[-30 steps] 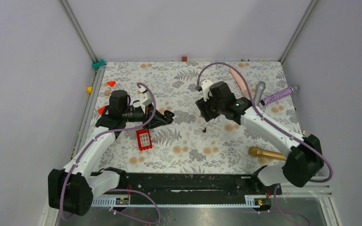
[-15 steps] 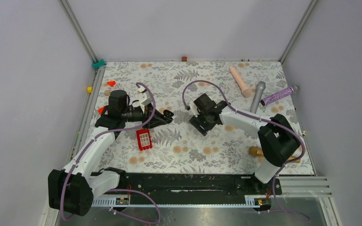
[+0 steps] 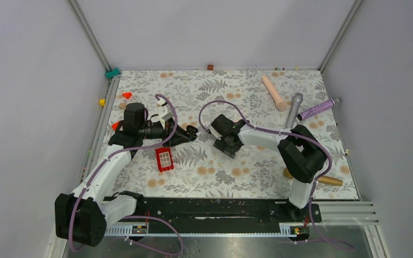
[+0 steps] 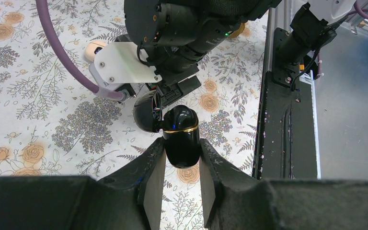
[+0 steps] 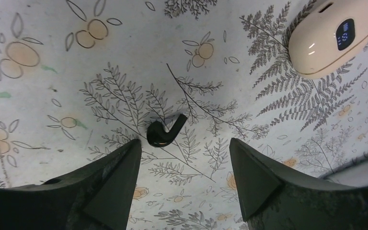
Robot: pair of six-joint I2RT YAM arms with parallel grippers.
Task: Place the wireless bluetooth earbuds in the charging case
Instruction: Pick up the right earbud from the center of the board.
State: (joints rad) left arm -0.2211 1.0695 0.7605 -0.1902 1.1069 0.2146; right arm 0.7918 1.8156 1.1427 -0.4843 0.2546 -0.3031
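Note:
My left gripper (image 4: 182,141) is shut on the black charging case (image 4: 181,136), holding it high above the table with its lid (image 4: 146,111) flipped open. In the top view this case (image 3: 191,130) sits left of centre. One small black earbud (image 5: 165,132) with a short stem lies on the floral table. It is just ahead of my right gripper (image 5: 183,141), nearer the left fingertip. That gripper is open and holds nothing. In the top view my right gripper (image 3: 227,142) hangs close to the right of the case.
A cream earbud case (image 5: 330,33) with a small display lies ahead and right of the right gripper. A red block (image 3: 164,159) lies near the left arm. Pink (image 3: 273,91), grey (image 3: 293,107), purple (image 3: 317,109) and gold (image 3: 328,180) microphones lie on the right.
The right arm has lowered over the earbud, with its jaws spreading wider. The left arm and case have stayed put.

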